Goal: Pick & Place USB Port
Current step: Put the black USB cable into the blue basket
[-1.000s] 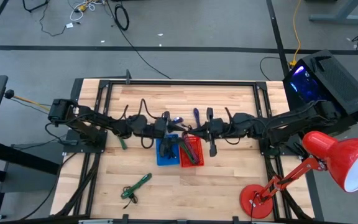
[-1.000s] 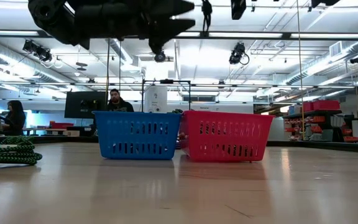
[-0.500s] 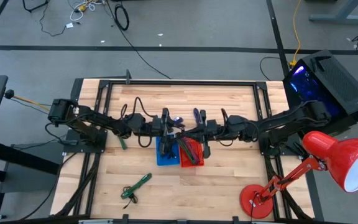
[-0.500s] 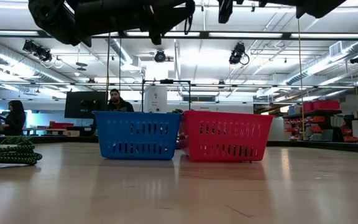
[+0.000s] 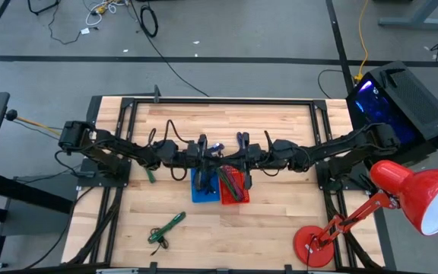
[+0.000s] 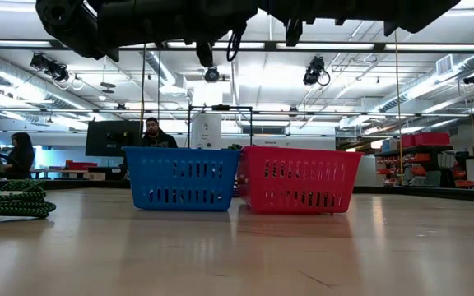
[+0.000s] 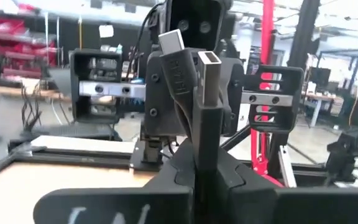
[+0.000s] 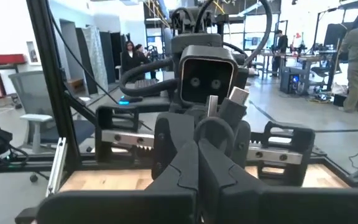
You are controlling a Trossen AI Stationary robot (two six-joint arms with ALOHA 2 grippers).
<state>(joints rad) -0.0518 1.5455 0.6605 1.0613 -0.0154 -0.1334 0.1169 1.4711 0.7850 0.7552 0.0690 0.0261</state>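
A short black USB cable (image 7: 185,81), with a silver flat plug (image 7: 207,74) and a smaller silver plug (image 7: 171,41), hangs in the air between my two grippers. They meet tip to tip above the blue basket (image 5: 203,186) and the red basket (image 5: 233,186) at mid-table. My left gripper (image 5: 220,158) comes from the left and is shut on the cable. My right gripper (image 5: 235,159) faces it from the right and is also shut on the cable. In the right wrist view the cable's bent loop (image 8: 212,129) stands above my right gripper (image 8: 197,168). My left gripper pinches the black body under the flat silver plug (image 7: 205,134) between its two fingers. The fingers lie level, coming from the table's left. The plug end stands up past them, clear of the baskets. My right gripper pinches the bent loop of the cable (image 8: 211,138) between its two fingers, level, from the table's right. Both plug ends stick up beyond the fingers, and the cable is lifted clear.
A green cable bundle (image 5: 166,226) lies near the front left of the table (image 5: 280,122). A red desk lamp (image 5: 333,228) stands at the front right. The two baskets stand side by side (image 6: 241,179) under the grippers.
My right gripper has moved toward the table's left, carrying the cable up to my left gripper above the baskets. My left gripper, open a second ago, has shut on the cable.
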